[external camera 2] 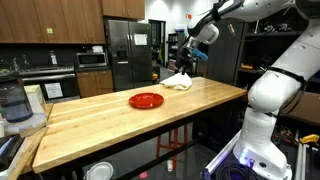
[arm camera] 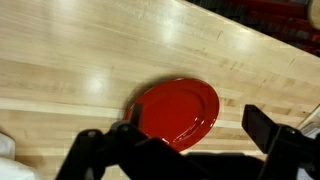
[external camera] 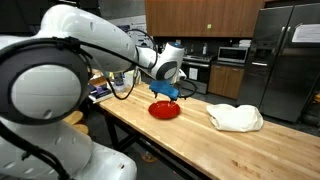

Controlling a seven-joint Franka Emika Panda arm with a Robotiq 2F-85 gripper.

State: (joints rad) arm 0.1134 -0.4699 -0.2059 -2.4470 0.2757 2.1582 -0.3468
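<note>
Exterior view, end effector: the end effector (external camera: pixel 167 92) hangs well above the red plate (external camera: pixel 164 110) without touching it. This looks like a stance for coming straight down on the rim.
Exterior view, plate: it lies flat on the worktop (external camera: pixel 200 145), near the middle and well back from the front edge.
Exterior view, neighbours: a white cloth (external camera: pixel 235 118) lies crumpled to one side, apart from the plate.
Exterior view, open room: from this side the plate (external camera 2: pixel 146 100) has bare wood all round it. The cloth (external camera 2: pixel 178 82) sits toward the far end of the worktop, and the end effector (external camera 2: pixel 189 62) shows above it.
Wrist view, jaws: they are spread wide with nothing between them. One of the dark fingers (arm camera: pixel 100 152) shows at each side of the frame.
Wrist view, plate: its near rim (arm camera: pixel 180 110) falls between the jaws, which suits an edge grip because a flat plate offers no other hold.
Wrist view, edges: the worktop edge is in view at the upper right.
</note>
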